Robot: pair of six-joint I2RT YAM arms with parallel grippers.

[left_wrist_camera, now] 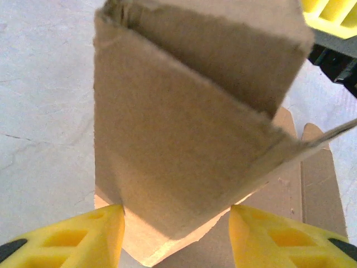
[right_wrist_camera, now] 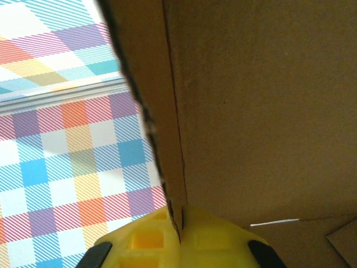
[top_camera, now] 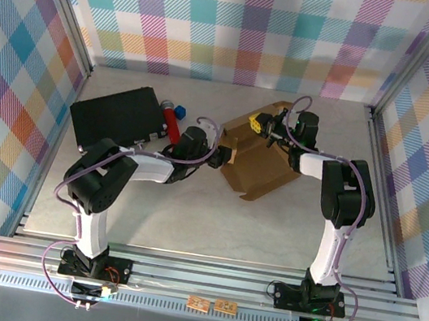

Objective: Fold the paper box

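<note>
Far left, black case (top_camera: 114, 117) lies flat on the desk (top_camera: 189, 214), with a red cylinder (top_camera: 173, 127) just beside its right edge; neither is part of the job. Next, left tool (top_camera: 219, 156) sits at the left end of the paper box (top_camera: 262, 162), released: in its wrist view the yellow fingers (left_wrist_camera: 72, 240) stand spread with a raised brown flap (left_wrist_camera: 184, 139) between and just beyond them, nothing clamped. The paper box is mid-desk, slightly right of centre, half formed, base on the desk, some walls up, near panel lying open toward the arms. Right tool (right_wrist_camera: 179, 226) is at the box's far edge, clenched on a cardboard wall, edge pinched between both fingers. Step in hand, my read: setting the left-end flap while the right side anchors. To do it well: let the right pinch hold so the sheet can't slide, bring the left tool low against the flap's outer face near the crease, push along the score line not across it, go slow since corrugated springs back and a tab can buckle. Surface: pale, mottled, stone-look desk, looks smooth, so the box likely slides easily. Room: plaid walls (top_camera: 237, 24) in many colours on three sides, aluminium rails (top_camera: 195, 277) along the near edge where the arm bases bolt on.
</note>
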